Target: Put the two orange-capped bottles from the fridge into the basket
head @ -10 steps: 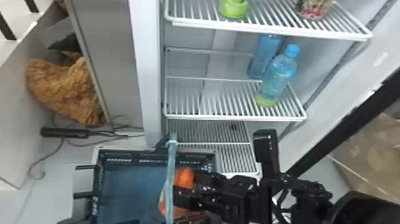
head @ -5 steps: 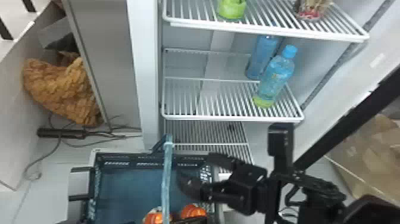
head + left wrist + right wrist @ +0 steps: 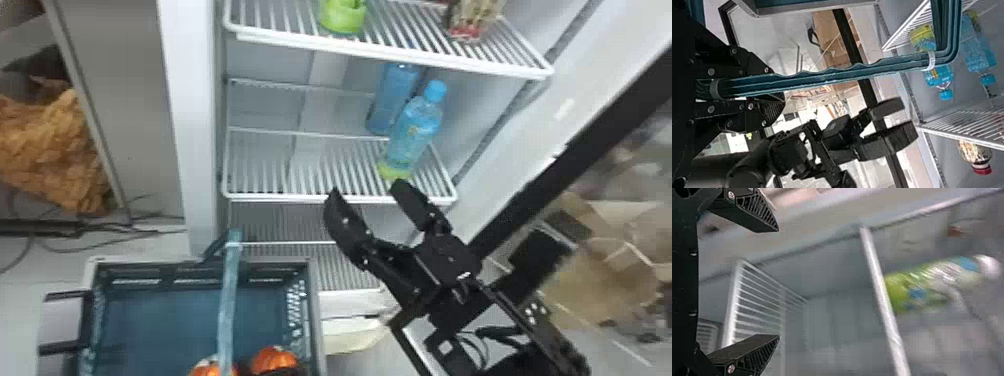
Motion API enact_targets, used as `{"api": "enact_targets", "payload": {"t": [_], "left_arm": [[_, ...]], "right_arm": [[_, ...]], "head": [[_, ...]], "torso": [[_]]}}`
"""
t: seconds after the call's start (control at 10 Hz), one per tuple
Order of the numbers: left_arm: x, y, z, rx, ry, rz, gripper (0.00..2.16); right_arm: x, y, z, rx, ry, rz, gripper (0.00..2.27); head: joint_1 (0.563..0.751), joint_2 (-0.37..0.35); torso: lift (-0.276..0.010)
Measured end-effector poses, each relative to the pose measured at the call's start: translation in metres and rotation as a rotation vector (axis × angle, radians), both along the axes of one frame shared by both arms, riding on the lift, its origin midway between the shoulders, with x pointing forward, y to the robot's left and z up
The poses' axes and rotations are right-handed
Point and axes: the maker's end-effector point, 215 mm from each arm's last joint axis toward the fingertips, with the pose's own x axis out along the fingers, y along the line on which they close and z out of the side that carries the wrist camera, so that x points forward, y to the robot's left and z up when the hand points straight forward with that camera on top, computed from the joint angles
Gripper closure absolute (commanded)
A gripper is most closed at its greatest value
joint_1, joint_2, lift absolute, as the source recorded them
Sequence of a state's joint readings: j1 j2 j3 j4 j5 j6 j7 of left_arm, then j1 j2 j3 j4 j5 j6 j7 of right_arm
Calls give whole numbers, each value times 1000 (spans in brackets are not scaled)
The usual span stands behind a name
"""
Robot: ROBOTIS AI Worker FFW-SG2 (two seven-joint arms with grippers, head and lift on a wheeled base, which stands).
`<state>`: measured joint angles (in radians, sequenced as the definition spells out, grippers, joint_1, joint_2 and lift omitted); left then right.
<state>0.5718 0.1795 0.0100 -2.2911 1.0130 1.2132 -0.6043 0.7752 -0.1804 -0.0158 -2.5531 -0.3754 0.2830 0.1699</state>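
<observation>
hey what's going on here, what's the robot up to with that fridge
The robot's left gripper is holding the basket handle. Its right gripper is open and empty in front of the fridge shelves. Two orange-topped items are in the basket, probably the bottles it was asked to load. Two blue-capped bottles stand on a shelf.

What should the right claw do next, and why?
Probably ease back from the shelf without closing. The right claw is open and empty, and the nearest bottle has a blue cap, not orange. Two orange tops show inside the basket, so both wanted bottles seem to be in it.
</observation>
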Motion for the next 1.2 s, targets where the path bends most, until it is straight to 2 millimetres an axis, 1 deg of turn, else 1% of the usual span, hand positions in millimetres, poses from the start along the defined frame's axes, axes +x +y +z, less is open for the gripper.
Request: {"api": "enact_targets", "payload": {"t": [0.1,0.2,0.3,0.4,0.5,0.6,1.2], "left_arm": [[-1,0,0,1,1,-2,1200],[-1,-1,-1,5,2,-6,1200],[-1,-1,-2,10,-1,-11,1200],[-1,-2,-2,12,-4,-15,1200],[-1,-3,-2,13,-6,-17,1200],[-1,-3,-2,13,-7,-18,1200],[0,-2,0,6,-7,-6,1200]], "right_arm": [[-1,-21,13,4,-76,-90,105],[0,-41,14,-20,-141,-154,104],[2,-58,1,-61,-179,-195,104],[4,-68,-11,-105,-197,-215,105],[4,-71,-17,-125,-200,-221,105],[4,-72,-18,-129,-201,-222,105],[5,-76,-20,-126,-198,-233,105]], "head": [[695,-350],[695,-350],[695,-350],[695,-350],[695,-350],[695,-350],[695,-350]], "torso": [[-235],[-235],[-235],[-235],[-235],[-235],[-235]]}}
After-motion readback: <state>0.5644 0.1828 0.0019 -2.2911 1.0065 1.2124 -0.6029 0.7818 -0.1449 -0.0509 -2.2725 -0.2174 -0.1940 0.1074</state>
